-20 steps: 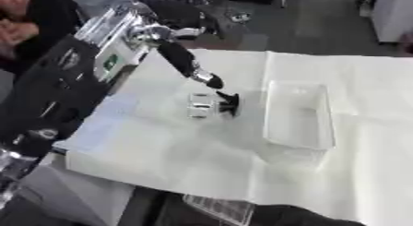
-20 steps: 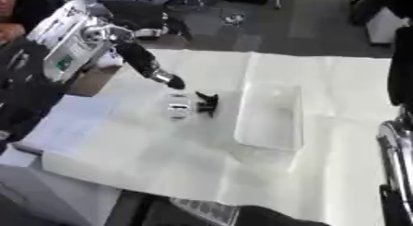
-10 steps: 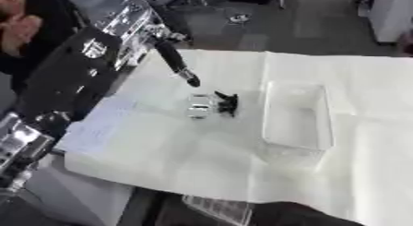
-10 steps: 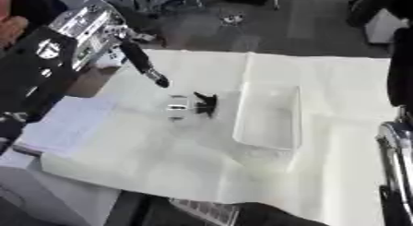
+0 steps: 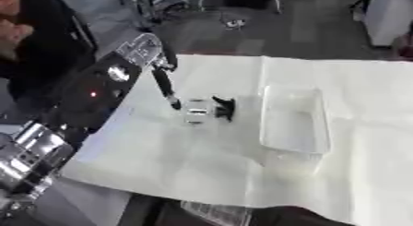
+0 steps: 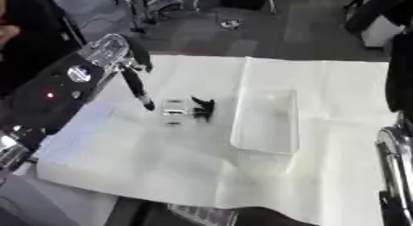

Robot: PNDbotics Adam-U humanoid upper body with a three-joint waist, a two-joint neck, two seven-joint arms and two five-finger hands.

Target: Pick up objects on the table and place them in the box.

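Note:
A small silver-white object (image 5: 195, 111) lies mid-table on the white cloth, with a small black object (image 5: 224, 108) touching its right side. A clear plastic box (image 5: 294, 120) stands just right of them, with nothing to be seen in it. My left hand (image 5: 164, 82) reaches in from the upper left. Its dark fingers (image 6: 134, 85) are straight and slant down, and the tip hangs above and to the left of the silver-white object, not touching it. It holds nothing. My right hand is out of sight; only part of the right arm (image 6: 395, 160) shows at the right edge.
The white cloth (image 5: 202, 160) covers the table, whose front edge runs along the bottom left. A person in dark clothes stands at the far left. Chairs and gear stand on the floor beyond the table.
My left hand has drawn back from above the two objects and come down partway, above and to the left of the silver-white one. The objects and the box have stayed put.

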